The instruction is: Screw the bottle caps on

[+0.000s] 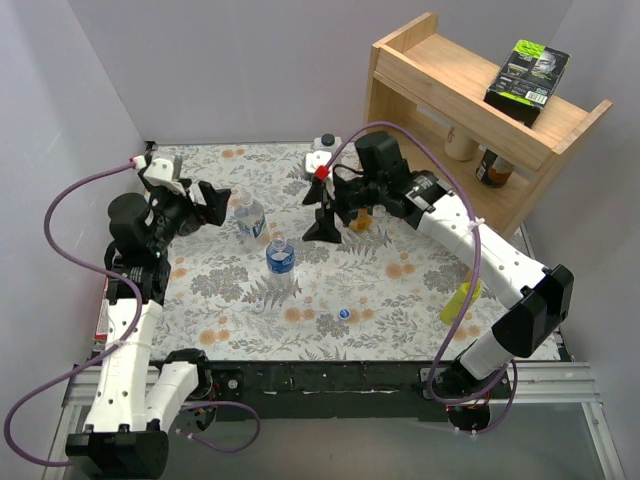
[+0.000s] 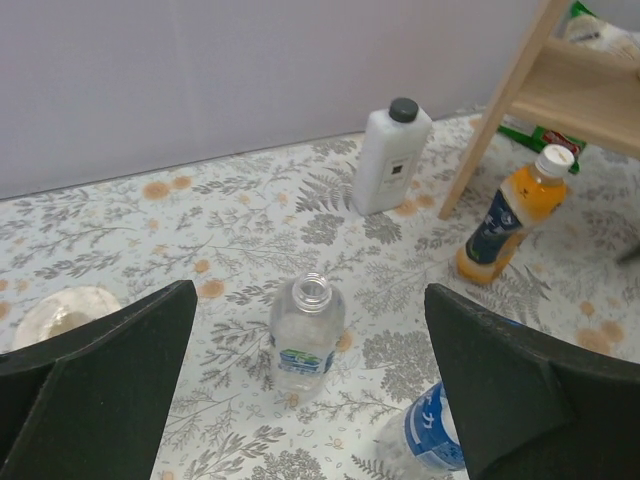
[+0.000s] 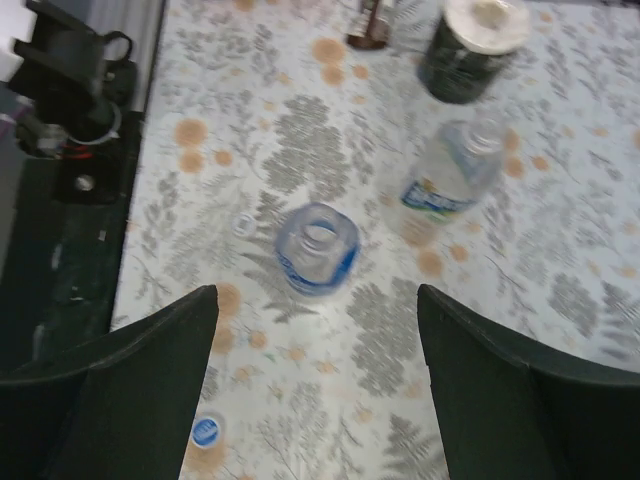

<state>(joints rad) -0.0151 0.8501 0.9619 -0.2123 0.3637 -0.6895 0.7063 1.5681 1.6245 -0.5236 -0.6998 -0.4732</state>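
Note:
Two clear bottles stand uncapped mid-table: one with a green-blue label, one with a blue label. The orange bottle stands behind them with a white cap on its neck. A blue cap and a whitish cap lie on the cloth nearer the front. My left gripper is open and empty, left of the clear bottles. My right gripper is open and empty, above the table to their right.
A white square bottle with a black cap stands at the back. A wooden shelf fills the back right. A yellow squeeze bottle lies at the right, by my right arm. A whitish round object sits at the left.

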